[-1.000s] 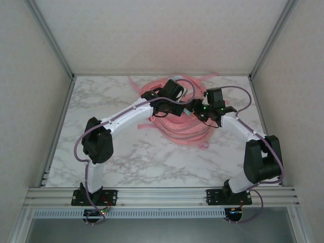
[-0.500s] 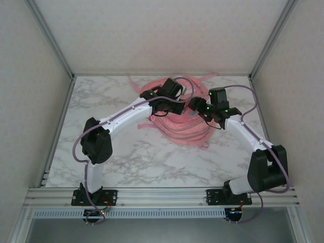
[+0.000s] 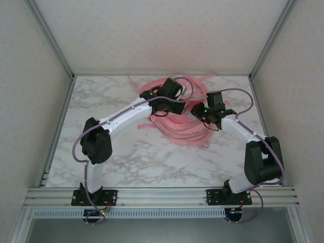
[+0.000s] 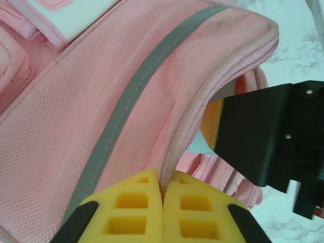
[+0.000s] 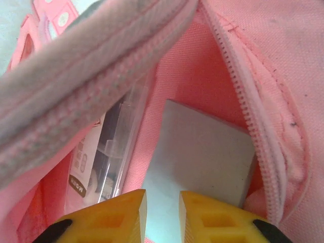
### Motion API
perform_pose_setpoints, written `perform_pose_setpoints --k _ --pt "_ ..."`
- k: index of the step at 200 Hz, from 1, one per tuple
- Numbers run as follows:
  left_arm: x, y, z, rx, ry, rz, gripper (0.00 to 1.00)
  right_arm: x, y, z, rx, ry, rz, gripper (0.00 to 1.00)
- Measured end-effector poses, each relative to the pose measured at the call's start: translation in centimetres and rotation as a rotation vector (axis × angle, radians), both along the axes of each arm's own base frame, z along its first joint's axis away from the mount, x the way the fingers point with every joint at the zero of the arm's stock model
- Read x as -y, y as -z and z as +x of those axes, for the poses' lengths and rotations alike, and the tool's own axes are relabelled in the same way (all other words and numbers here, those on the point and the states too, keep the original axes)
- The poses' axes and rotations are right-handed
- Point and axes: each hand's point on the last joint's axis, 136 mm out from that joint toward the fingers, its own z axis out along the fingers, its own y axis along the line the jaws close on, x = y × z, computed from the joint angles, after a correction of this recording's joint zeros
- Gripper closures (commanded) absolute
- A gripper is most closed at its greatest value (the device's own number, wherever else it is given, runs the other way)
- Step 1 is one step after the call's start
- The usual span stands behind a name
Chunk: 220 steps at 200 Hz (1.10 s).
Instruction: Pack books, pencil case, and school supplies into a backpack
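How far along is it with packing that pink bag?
Already inside the backpack: a light-blue block and a clear strip. In hand: the left tool pinches the opening's rim, the right tool sits at the mouth by the block; grip unclear. Left: the zipper is still open; books and pencil case I cannot confirm.

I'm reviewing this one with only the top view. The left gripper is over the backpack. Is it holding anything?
Observer: Yes. In the left wrist view the left gripper is shut on the zip edge of the backpack.
Operator: And the right one?
Observer: In its wrist view the right gripper points into the opening, jaws nearly together. I can't tell whether it grips anything.
Operator: Anything inside yet?
Observer: A pale-blue block and a clear item lie inside.
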Motion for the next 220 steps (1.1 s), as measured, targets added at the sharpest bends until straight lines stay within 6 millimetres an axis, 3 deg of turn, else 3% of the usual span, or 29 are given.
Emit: perform_pose_setpoints --k 54,88,115,144,157,170,181,191,220 --pt "0.3 -0.3 -0.1 -0.015 -0.005 -0.028 1.00 -2.6 2.4 2.9 0.000 -0.032 0.065 0.77" --pt "0.0 -0.8 0.2 -0.010 -0.019 -0.041 1.00 -3.4 1.2 3.8 0.023 -0.052 0.076 0.75" --pt "0.1 -0.9 0.2 -0.011 -0.019 -0.044 1.00 -2.8 -0.1 2.1 0.024 -0.080 0.018 0.66" --pt "0.0 -0.9 0.2 -0.013 -0.025 -0.047 1.00 -1.5 -4.4 -1.4 0.067 -0.120 -0.053 0.57" --pt "0.0 -0.9 0.2 -0.015 -0.027 -0.047 0.87 -0.8 -5.8 -2.8 0.084 -0.129 -0.081 0.55" --pt "0.1 -0.9 0.2 -0.020 -0.033 -0.052 0.57 -0.1 -6.8 -4.2 0.089 -0.136 -0.096 0.53" --pt "0.1 -1.1 0.3 -0.021 -0.039 -0.061 0.45 0.3 -6.9 -5.3 0.086 -0.141 -0.107 0.53" --pt "0.3 -1.4 0.4 -0.018 -0.047 -0.075 0.39 0.5 -6.5 -6.5 0.069 -0.149 -0.116 0.52" --pt "-0.2 -2.9 0.8 0.006 -0.078 -0.114 0.36 -0.8 -5.1 -9.2 0.018 -0.196 -0.131 0.52"
